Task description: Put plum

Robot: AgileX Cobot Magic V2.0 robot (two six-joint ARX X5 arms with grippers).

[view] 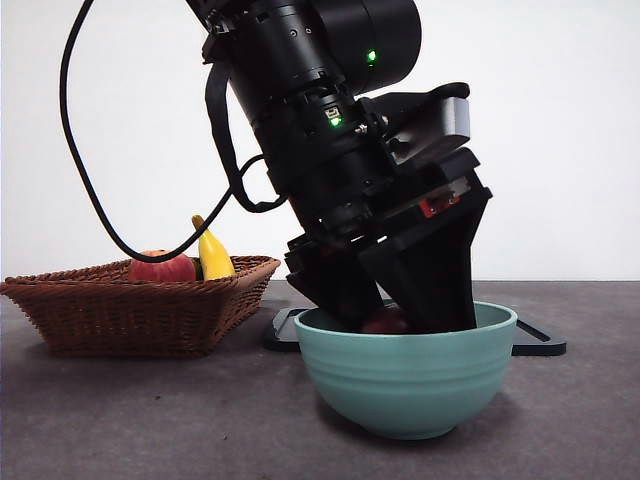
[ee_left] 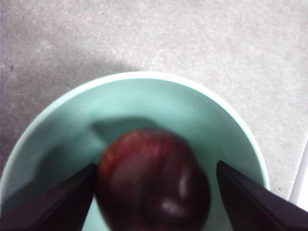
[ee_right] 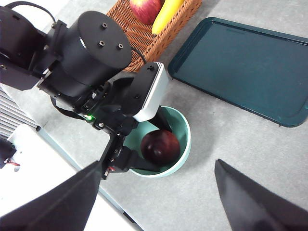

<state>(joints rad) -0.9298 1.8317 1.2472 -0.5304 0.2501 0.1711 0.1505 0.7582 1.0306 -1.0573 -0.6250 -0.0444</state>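
The biggest thing is the grey table (view: 100,420), and everything sits on it. Next is the dark green tray (ee_right: 250,62), lying flat at 12 o'clock from the bowl, on its far side. Then comes the brown basket (view: 120,310), at 9 o'clock from the bowl in the front view, with a yellow banana (view: 214,255) and a red apple (view: 160,268) inside. The green bowl (view: 410,380) stands near the front, and my left gripper (ee_left: 156,166) reaches down into it. The plum (ee_left: 151,187) is inside the bowl, low between my two left fingers. One finger looks like it touches the plum, but there is a gap at the other one, so my left fingers are spread apart and not squeezing. I think the plum is let go and I am at the end of the putting step. I cannot tell for sure if it rests on the bowl's bottom. My next move should be to lift straight up and slowly, so I do not bump the plum or tip the bowl. My right gripper (ee_right: 158,162) waits high above, its fingers wide apart and holding nothing.
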